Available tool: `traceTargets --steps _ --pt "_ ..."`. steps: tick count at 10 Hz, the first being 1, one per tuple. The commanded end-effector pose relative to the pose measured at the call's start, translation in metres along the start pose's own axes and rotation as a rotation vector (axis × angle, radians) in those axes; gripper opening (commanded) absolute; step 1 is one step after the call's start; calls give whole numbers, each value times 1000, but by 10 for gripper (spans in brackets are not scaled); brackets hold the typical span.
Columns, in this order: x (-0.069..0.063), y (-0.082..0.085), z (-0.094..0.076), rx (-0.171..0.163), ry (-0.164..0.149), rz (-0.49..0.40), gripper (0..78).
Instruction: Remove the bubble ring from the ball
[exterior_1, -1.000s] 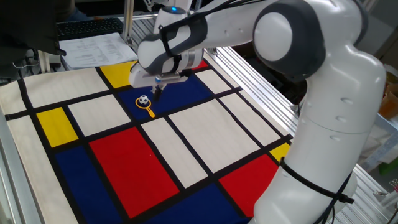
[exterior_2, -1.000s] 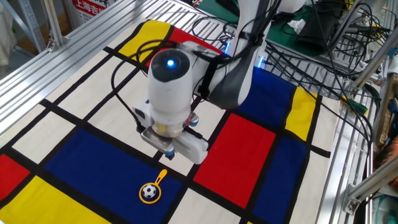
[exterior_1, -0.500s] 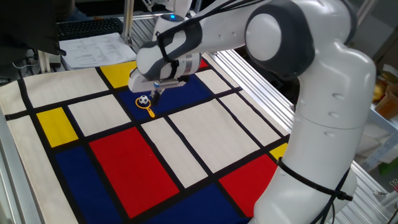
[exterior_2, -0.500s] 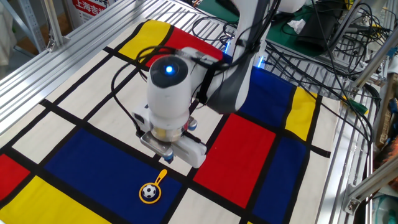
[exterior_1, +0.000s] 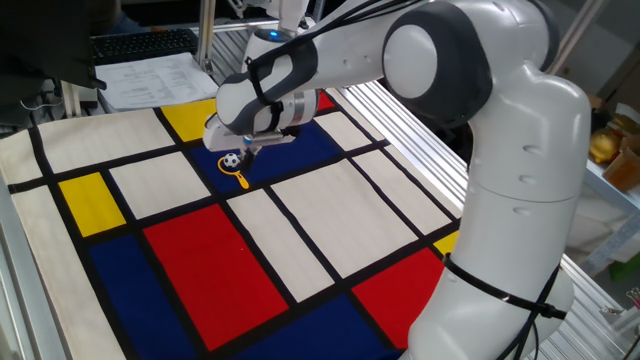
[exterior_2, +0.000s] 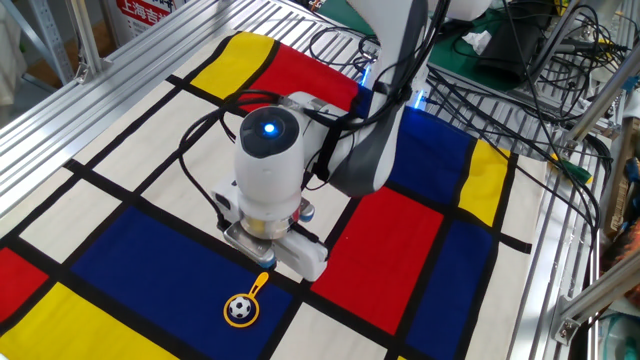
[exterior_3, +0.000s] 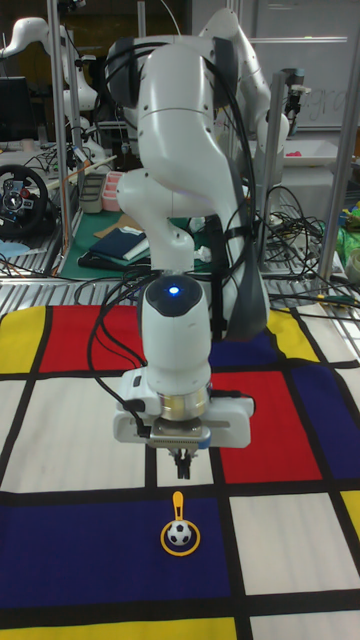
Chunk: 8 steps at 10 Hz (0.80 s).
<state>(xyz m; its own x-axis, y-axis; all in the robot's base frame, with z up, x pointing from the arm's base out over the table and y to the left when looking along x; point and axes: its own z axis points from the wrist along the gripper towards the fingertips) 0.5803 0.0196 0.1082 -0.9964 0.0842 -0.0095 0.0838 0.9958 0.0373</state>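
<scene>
**Above the wand's handle: one gripper, one ring, one ball**

Over the blue rectangle, the single gripper (exterior_3: 184, 465) is hanging with its two dark fingers pointing down and drawn close together, nothing showing between them; whether they are fully touching is hard to judge. The fingertips are sitting just above the far end of the handle, apart from it.

One bubble ring (exterior_3: 179, 536) is lying flat on the mat (exterior_1: 300, 250), a thin yellow-orange plastic loop with a short straight handle pointing toward the gripper. One ball (exterior_3: 179, 535) is sitting inside that loop, round and white with black patches, the ring encircling it.

A flat white bar is carrying the fingers, beneath a smooth glossy wrist housing with a glowing blue light (exterior_2: 267, 128). Black cables (exterior_2: 200, 140) are looping around it.

The mat is cloth, divided by black lines into red, blue, yellow and off-white rectangles, and its edges are running out of frame. From one fixed view the fingers are partly hiding behind the wrist, and the ball is only a tiny speck.
</scene>
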Motion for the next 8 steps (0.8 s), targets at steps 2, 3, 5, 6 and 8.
traceTargets --steps 2,3,5,6,8 --pt "-4 -1 0 4 1 -1 0" --pt "-4 -2 2 3 -1 -7 0" --pt "-8 -5 9 1 -4 -24 0" --pt "-11 -6 11 0 -3 -26 0" --pt "-17 -10 19 3 -5 -33 0"
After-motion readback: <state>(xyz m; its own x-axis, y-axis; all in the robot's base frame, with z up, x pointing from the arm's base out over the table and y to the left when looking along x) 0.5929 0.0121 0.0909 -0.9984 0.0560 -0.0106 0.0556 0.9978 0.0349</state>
